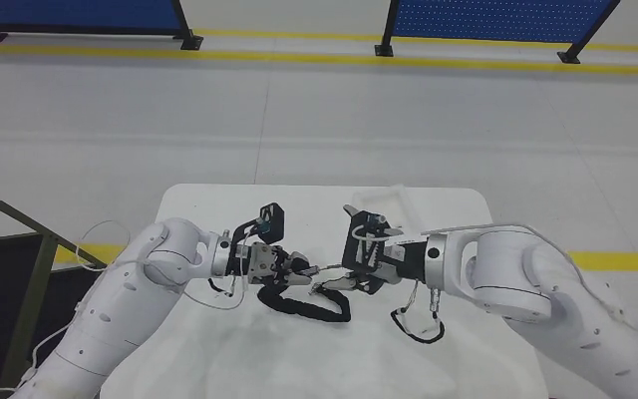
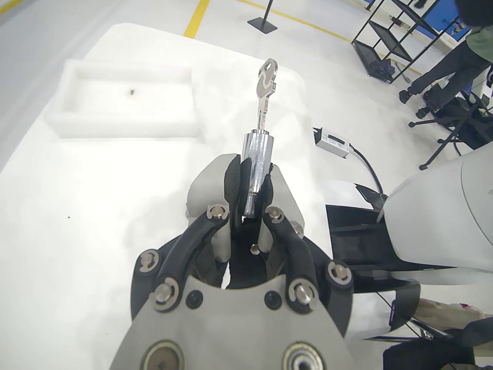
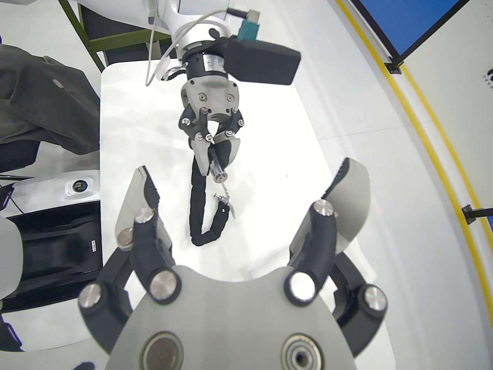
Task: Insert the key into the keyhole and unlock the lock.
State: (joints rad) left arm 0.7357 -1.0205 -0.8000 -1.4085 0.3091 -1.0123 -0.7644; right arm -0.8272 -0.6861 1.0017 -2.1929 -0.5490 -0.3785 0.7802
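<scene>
As things stand: insertion done, turn already made, I'd judge.
Right gripper (image 3: 246,171): spread wide, empty, near key (image 3: 227,194).
Key: seated in keyhole (image 2: 262,131).
Lock (image 2: 257,155): held above table (image 3: 127,117).
Left gripper (image 3: 216,159): pinching lock body.

Glossy white rounded arms (image 1: 164,254), black cable loops (image 1: 419,324); left gripper (image 2: 250,173): grey plate, black links, silver screws (image 2: 217,211).
</scene>
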